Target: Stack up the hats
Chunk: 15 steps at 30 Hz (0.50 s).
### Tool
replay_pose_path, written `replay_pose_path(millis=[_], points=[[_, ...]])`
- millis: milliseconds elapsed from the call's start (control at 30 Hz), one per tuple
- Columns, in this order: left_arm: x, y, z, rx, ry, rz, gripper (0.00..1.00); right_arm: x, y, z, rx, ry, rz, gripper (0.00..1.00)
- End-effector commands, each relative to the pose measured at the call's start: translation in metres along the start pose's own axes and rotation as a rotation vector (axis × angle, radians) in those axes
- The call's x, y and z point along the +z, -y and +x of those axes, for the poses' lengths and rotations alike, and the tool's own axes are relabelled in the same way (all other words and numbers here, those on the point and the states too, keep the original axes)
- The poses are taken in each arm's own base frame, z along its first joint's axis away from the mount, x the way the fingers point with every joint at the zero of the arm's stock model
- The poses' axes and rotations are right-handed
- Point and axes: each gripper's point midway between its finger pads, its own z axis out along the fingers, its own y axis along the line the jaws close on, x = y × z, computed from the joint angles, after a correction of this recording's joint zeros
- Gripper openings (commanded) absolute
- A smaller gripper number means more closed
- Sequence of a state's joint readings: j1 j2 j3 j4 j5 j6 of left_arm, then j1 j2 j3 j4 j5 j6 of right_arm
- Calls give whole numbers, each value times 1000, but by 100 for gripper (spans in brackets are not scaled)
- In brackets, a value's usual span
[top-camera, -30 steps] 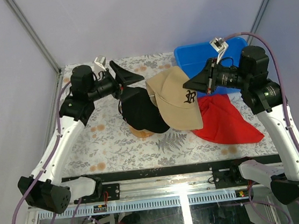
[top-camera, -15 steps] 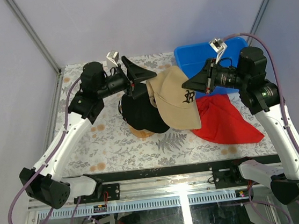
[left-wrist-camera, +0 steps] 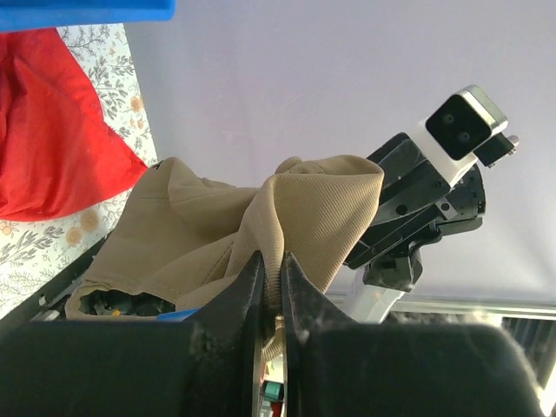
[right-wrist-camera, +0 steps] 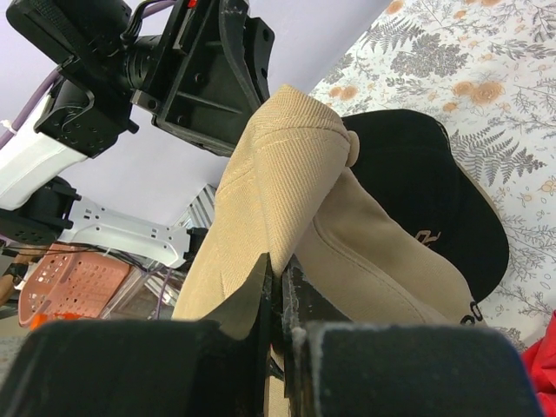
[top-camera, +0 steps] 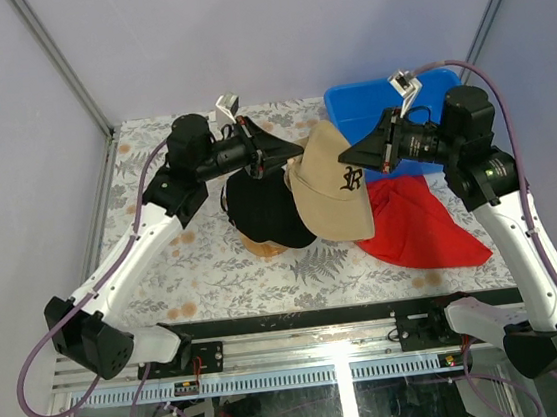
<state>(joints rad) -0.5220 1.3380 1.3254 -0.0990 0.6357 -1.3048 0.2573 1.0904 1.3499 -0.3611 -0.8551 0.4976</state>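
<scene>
A tan hat (top-camera: pixel 331 184) with a dark logo hangs above the table between both arms. My left gripper (top-camera: pixel 297 151) is shut on its left edge, and in the left wrist view (left-wrist-camera: pixel 271 271) a fold of the tan fabric (left-wrist-camera: pixel 295 217) is pinched between the jaws. On the hat's right side my right gripper (top-camera: pixel 347 156) is shut too, and its wrist view (right-wrist-camera: pixel 280 271) shows the tan cloth (right-wrist-camera: pixel 261 200) clamped. A black hat (top-camera: pixel 264 210) sits on a wooden stand (top-camera: pixel 263 247) just left of and below the tan one, also seen as a black hat (right-wrist-camera: pixel 426 191) in the right wrist view.
A red cloth (top-camera: pixel 416 223) lies on the flowered table to the right of the hats. A blue bin (top-camera: pixel 388 105) stands at the back right, behind the right gripper. The frame's grey walls close in the left and right sides.
My left arm has swung right to the tan hat and its jaws have closed on the hat's left edge. The right gripper has kept its hold and place.
</scene>
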Motion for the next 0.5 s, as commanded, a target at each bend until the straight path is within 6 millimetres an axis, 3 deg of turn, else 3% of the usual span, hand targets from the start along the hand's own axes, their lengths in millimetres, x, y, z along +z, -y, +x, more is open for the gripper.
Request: replay_pose_path(millis=[0, 67, 133, 233, 333, 467], points=[[4, 25, 2, 61, -12, 124, 0, 0, -10, -9, -34, 14, -23, 2], [3, 34, -4, 80, 22, 164, 0, -2, -6, -12, -32, 21, 16, 32], [1, 41, -17, 96, 71, 198, 0, -6, -2, -15, -28, 31, 75, 53], [-3, 58, -33, 99, 118, 303, 0, -14, 7, -20, -10, 65, 174, 62], [-3, 78, -44, 127, 143, 399, 0, -19, 12, -18, 64, 89, 233, 63], [0, 101, -56, 169, 176, 459, 0, -19, 4, -11, 220, 150, 185, 64]])
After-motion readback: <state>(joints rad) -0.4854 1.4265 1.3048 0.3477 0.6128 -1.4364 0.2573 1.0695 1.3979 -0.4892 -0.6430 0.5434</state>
